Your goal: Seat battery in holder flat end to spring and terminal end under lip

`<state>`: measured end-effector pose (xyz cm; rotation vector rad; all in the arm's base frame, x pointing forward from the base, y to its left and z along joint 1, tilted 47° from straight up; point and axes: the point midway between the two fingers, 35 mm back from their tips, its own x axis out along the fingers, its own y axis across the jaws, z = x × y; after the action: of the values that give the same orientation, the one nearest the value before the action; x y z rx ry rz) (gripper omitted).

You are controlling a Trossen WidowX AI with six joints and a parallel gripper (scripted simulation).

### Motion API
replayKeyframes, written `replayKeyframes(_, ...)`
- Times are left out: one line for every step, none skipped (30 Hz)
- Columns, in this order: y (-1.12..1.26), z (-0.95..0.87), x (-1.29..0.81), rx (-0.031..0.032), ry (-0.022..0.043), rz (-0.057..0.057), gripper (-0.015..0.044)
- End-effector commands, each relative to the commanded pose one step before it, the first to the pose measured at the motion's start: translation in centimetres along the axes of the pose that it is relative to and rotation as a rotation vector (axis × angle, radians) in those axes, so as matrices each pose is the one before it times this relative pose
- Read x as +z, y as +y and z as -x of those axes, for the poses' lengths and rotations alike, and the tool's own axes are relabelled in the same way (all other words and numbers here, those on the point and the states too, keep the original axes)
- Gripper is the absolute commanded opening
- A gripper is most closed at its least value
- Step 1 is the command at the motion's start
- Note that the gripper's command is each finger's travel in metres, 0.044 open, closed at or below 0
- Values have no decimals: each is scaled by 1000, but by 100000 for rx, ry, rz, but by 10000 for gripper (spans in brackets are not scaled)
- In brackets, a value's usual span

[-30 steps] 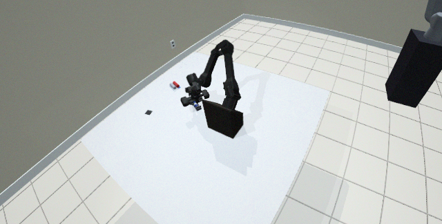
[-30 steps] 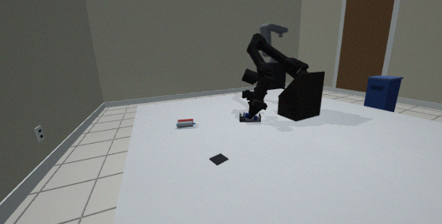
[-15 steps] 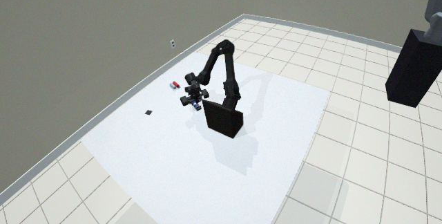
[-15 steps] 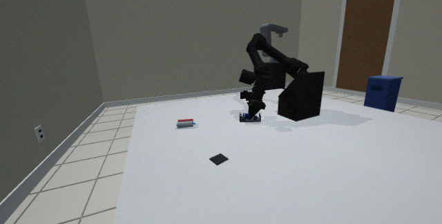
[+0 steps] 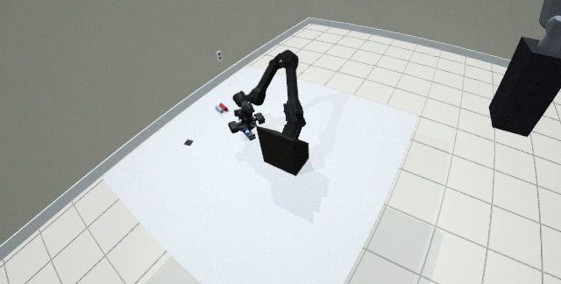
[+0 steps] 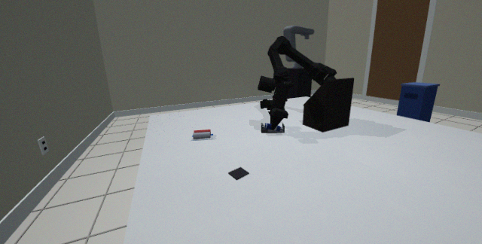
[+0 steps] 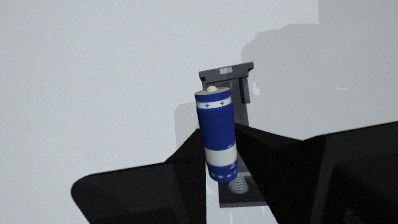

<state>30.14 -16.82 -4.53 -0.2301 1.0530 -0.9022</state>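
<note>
My gripper [image 7: 215, 130] [image 5: 246, 129] [image 6: 276, 120] is shut on a blue and white battery [image 7: 216, 131] [image 5: 250, 134] [image 6: 268, 126]. In the wrist view the battery's terminal end with plus marks points away from me. The dark grey holder [image 7: 226, 75] [image 6: 263, 130] lies on the white mat just under the battery. Its lip is at the far end and its spring [image 7: 238, 184] at the near end. The battery hangs slightly left of the holder's line and a little skewed to it. Its flat end is just above the spring and its terminal end just short of the lip.
A red and grey battery [image 5: 222, 108] [image 6: 202, 134] lies on the mat to the left. A small black square [image 5: 188, 142] [image 6: 238, 173] lies nearer the front. A large black box [image 5: 282, 150] [image 6: 329, 105] stands right beside the arm. A blue bin [image 6: 417, 100] stands by the door.
</note>
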Motion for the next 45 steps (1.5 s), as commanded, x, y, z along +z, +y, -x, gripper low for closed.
replayKeyframes(-38,-384,-511,952,4003,-285,87)
replayKeyframes(-14,-4,5,15,530,-39,87)
replayKeyframes(-15,-3,5,13,531,-39,87)
replayKeyframes(-16,-2,5,11,531,-40,87)
replayKeyframes(-14,-3,5,20,537,-36,87)
replayKeyframes(-15,-2,5,18,538,-37,87)
replayKeyframes(-16,-1,5,16,539,-38,87)
replayKeyframes(-14,-2,5,20,544,-34,87)
replayKeyframes(-15,-1,5,19,545,-35,87)
replayKeyframes(-16,0,5,17,546,-36,87)
replayKeyframes(-14,-2,5,22,552,-32,87)
replayKeyframes(-15,-1,5,20,554,-33,87)
replayKeyframes(-16,0,5,18,554,-33,87)
replayKeyframes(-15,-1,6,24,562,-29,87)
replayKeyframes(-16,0,6,22,563,-29,87)
replayKeyframes(-17,1,5,20,564,-30,87)
replayKeyframes(-15,0,6,28,569,-27,87)
replayKeyframes(-16,1,6,26,570,-28,87)
replayKeyframes(-17,2,6,25,571,-29,87)
replayKeyframes(-18,3,6,22,572,-30,87)
replayKeyframes(-19,4,6,21,573,-31,87)
replayKeyframes(-20,6,5,19,574,-32,87)
replayKeyframes(-15,1,8,40,582,-25,87)
replayKeyframes(-16,2,8,39,584,-27,87)
replayKeyframes(-17,4,8,37,585,-28,87)
replayKeyframes(-18,5,8,35,585,-29,87)
replayKeyframes(-19,6,7,33,587,-30,87)
replayKeyframes(-20,7,7,32,588,-31,87)
replayKeyframes(-17,4,10,57,608,-26,87)
replayKeyframes(-18,5,10,56,610,-27,87)
replayKeyframes(-19,6,10,54,611,-28,87)
replayKeyframes(-20,7,9,52,612,-30,87)
replayKeyframes(-21,9,9,50,613,-31,87)
replayKeyframes(-22,10,9,49,614,-33,87)
replayKeyframes(-19,2,10,66,598,-24,87)
replayKeyframes(-19,3,10,64,599,-25,87)
replayKeyframes(-20,5,9,63,600,-27,87)
replayKeyframes(-20,0,10,69,591,-22,87)
replayKeyframes(-20,1,10,68,592,-23,87)
replayKeyframes(-21,2,9,67,593,-25,87)
replayKeyframes(-21,-3,10,77,609,-21,87)
replayKeyframes(-22,-2,10,76,611,-23,87)
replayKeyframes(-23,-1,10,75,612,-24,87)
replayKeyframes(-22,-6,10,82,598,-19,87)
replayKeyframes(-23,-5,10,81,599,-20,87)
